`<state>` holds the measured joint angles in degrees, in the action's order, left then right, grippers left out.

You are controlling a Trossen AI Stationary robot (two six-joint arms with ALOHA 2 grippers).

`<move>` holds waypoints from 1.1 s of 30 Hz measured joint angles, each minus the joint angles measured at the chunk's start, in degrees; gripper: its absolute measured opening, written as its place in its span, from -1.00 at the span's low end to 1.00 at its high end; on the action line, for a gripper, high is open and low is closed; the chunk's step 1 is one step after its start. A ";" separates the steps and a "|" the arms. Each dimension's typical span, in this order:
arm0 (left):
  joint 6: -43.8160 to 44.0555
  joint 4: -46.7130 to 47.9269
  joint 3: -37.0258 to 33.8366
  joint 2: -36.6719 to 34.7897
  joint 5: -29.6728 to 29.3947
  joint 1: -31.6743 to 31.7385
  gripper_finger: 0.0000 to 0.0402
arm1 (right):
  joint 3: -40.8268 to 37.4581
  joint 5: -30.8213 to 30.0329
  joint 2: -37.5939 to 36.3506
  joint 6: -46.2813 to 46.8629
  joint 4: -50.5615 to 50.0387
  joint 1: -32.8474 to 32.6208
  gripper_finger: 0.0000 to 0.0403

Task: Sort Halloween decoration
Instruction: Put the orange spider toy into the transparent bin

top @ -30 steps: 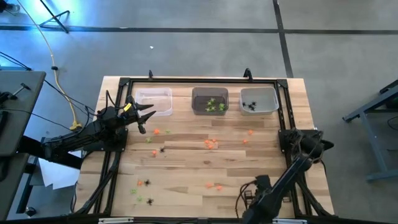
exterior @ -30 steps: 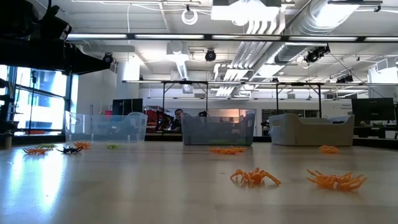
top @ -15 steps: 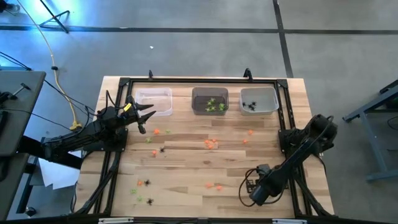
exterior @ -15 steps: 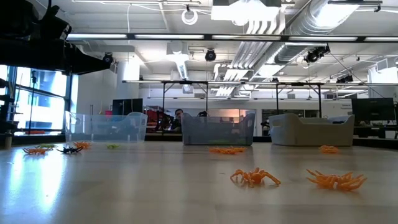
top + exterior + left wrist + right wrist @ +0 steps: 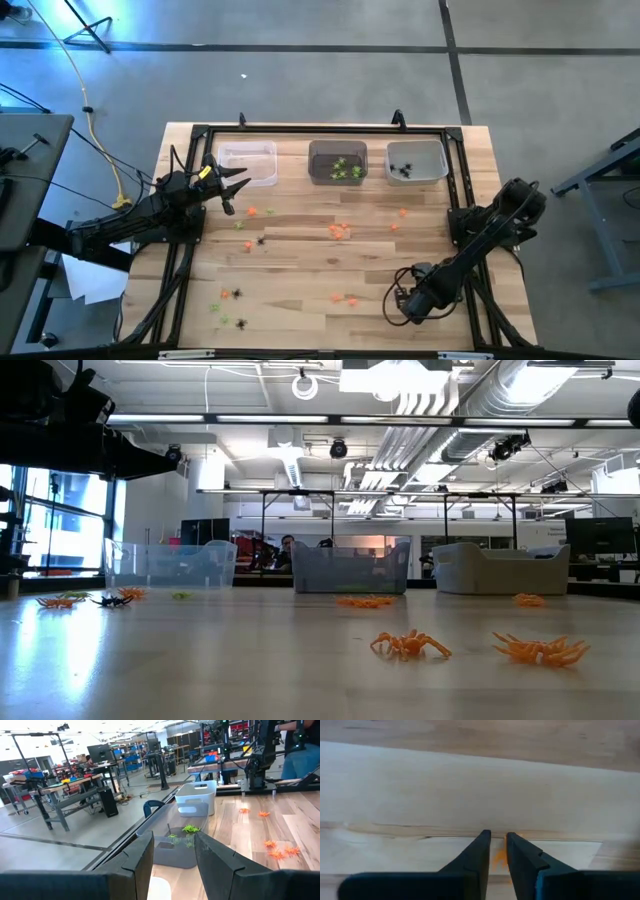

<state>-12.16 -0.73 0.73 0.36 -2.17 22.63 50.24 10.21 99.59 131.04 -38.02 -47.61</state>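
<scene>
Right tool (image 5: 403,306) is at lower right of the high view, low over the surface (image 5: 300,260). In my right wrist view its fingers (image 5: 476,857) stand nearly together, a narrow gap left, with a bit of orange (image 5: 498,860) in that gap. Can't tell whether it is gripped or just lying on the wood between the tips.

Left tool (image 5: 232,190) hangs at upper left of the high view, just beside the left bin (image 5: 247,162). Left wrist view: fingers (image 5: 141,856) parted, nothing between them.

Trinkets, high view:
- orange cluster (image 5: 340,231) mid-frame, below the mid bin (image 5: 336,161)
- orange pair (image 5: 344,298) lower centre, near the right tool
- single oranges (image 5: 403,212) below the right bin (image 5: 416,161)
- orange bit (image 5: 253,211) near the left tool
- black spider (image 5: 261,240) and a green bit (image 5: 248,246) left of centre
- black and green group (image 5: 230,305) at lower left

Bins: greens (image 5: 346,168) in the mid bin, black spiders (image 5: 402,170) in the right bin. Can't see anything in the left bin.

Low view: two orange spiders (image 5: 410,645) in the foreground, right of centre. The three bins line the far edge. A person (image 5: 288,546) shows in the room behind, too small to make out more.
</scene>
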 joint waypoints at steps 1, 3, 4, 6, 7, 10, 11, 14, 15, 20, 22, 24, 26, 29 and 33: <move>0.00 0.02 0.00 0.00 0.00 -0.02 -0.35 | 0.00 -0.20 -0.02 -0.14 0.06 0.05 -0.77; 0.00 0.00 0.00 0.00 0.00 -0.02 -0.35 | 0.00 -0.45 -0.02 -0.13 0.28 0.12 -0.89; 0.00 0.01 -0.01 0.00 0.00 0.00 -0.35 | 0.00 -0.66 -0.02 -0.08 0.38 0.12 -0.94; 0.00 0.02 0.00 0.00 0.00 0.00 -0.35 | 0.00 -0.91 -0.02 -0.08 0.42 0.11 -0.98; 0.00 0.02 0.00 0.00 0.00 -0.01 -0.35 | 0.00 -1.06 -0.02 -0.06 0.43 0.11 -0.97; 0.00 0.02 0.00 0.00 0.00 0.00 -0.35 | 0.00 -2.16 -0.06 -0.13 0.37 0.07 -0.98; 0.00 0.02 -0.02 0.00 0.00 -0.02 -0.35 | 0.00 -2.71 -0.09 -0.14 0.35 0.01 -0.99; 0.00 0.02 0.00 0.00 0.00 -0.02 -0.35 | 0.61 -3.96 -0.20 -0.59 -0.66 0.06 -0.98; 0.00 0.02 0.00 0.00 0.00 0.00 -0.35 | 1.19 -4.48 -0.17 -0.57 -1.89 0.03 -0.96; 0.00 0.02 -0.02 0.00 0.00 -0.01 -0.35 | 5.67 -10.58 -0.65 -0.68 -11.88 0.13 -0.88; 0.00 0.01 0.00 0.00 -0.01 -0.02 -0.35 | 8.16 -12.09 -0.65 -1.05 -13.87 0.30 -0.85; 0.00 0.02 -0.01 0.00 0.00 -0.01 -0.35 | 10.16 -11.67 -0.83 -1.04 -15.34 0.06 -0.80; 0.00 0.00 0.00 0.00 0.00 0.00 -0.35 | 11.45 -11.10 -0.83 -1.30 -17.33 0.00 -0.76; 0.00 0.02 0.00 0.00 0.00 -0.02 -0.35 | 13.36 -10.50 -0.87 -2.11 -16.45 -0.05 -0.68; 0.00 0.02 -0.01 0.00 0.00 -0.01 -0.35 | 13.99 -6.71 -0.92 -2.09 -15.50 -0.65 -0.56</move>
<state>-12.16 -0.72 0.72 0.36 -2.17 22.62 64.23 3.50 98.67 128.95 -53.52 -48.27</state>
